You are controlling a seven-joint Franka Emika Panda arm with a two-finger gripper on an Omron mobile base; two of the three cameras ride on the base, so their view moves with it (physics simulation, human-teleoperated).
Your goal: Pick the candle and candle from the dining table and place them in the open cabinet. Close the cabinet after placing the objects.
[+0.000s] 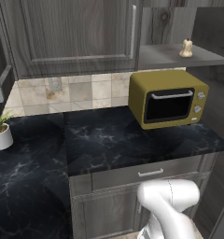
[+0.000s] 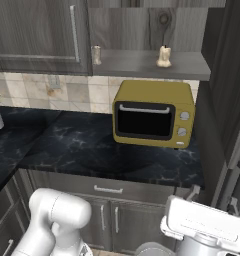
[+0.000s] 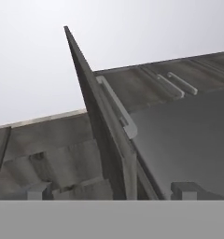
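Candle (image 2: 164, 56): small, cream-beige, lumpy and pear-shaped with a narrower top, standing upright on the flat grey inner shelf of the open cabinet (image 2: 147, 64), toward the shelf's right part and directly above the microwave; the same piece appears in the left base view at the shelf's right end (image 1: 186, 48). Second candle (image 2: 96, 55): a slimmer beige item, upright at the shelf's left end, just beside the edge of the closed door; its detail is too small to make out. Cabinet: grey wood-grain wall unit with panelled doors and slim vertical metal bar handles; in the hand view one door (image 3: 102, 126) is seen edge-on, running up between the fingertips, with its bar handle (image 3: 116, 106) on the right face. Gripper (image 3: 115, 191): fingers spread wide, one fingertip on each side of the door edge, nothing pinched. Microwave (image 2: 153, 113): mustard yellow, dark glass door, horizontal handle, two round knobs on the right; no lettering legible. Counter (image 2: 107, 150): glossy black marbled top over grey drawer fronts. Backsplash (image 1: 67, 91): beige and grey tiles. Potted plant (image 1: 1, 130): white pot with green leaves, at the counter's far left. No brands, labels or writing can be read on any item.
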